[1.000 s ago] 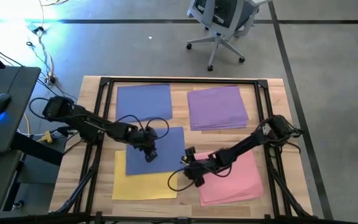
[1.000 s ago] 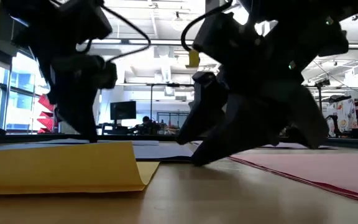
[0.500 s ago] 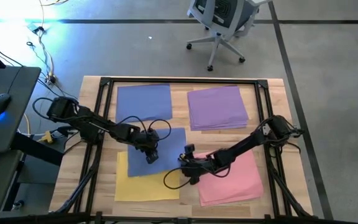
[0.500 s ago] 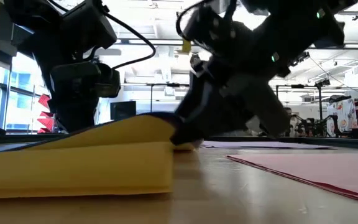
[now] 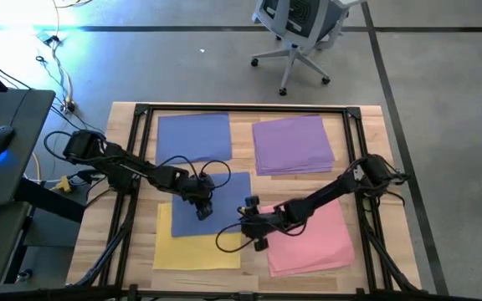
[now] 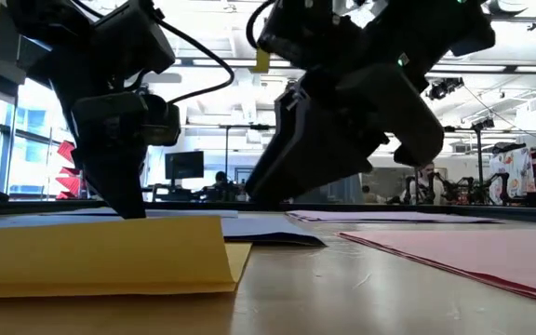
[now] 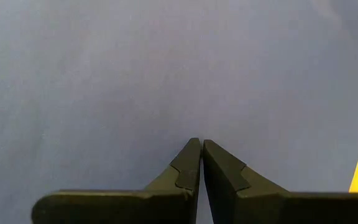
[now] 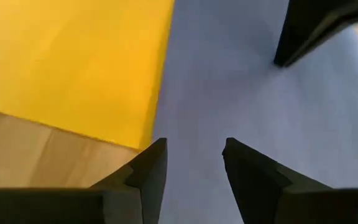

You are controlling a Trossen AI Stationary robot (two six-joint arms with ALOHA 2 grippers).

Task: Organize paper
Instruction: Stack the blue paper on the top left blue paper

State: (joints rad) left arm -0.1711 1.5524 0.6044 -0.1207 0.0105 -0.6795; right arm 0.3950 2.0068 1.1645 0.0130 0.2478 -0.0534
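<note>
Two grippers meet on the loose blue sheet [image 5: 216, 201] overlapping the yellow sheet [image 5: 192, 244] on the counter [image 5: 224, 110]: left gripper [image 5: 203, 211] fingers pressed together pinning it, right gripper [image 5: 252, 222] fingers spread at its corner, so closing could snag yellow paper or crease it

Wooden table [image 5: 366, 146], blue stack [image 5: 192, 134], purple stack [image 5: 293, 144], yellow paper [image 5: 191, 247], pink paper [image 5: 320, 238]

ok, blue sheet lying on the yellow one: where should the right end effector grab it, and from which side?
Probably its right edge, approached from the right. The blue sheet lies flat across the yellow sheet, pinned mid-sheet by the shut left end effector, so only an edge is free. The right end effector is already at that edge, fingers apart over it in the right wrist view.
</note>
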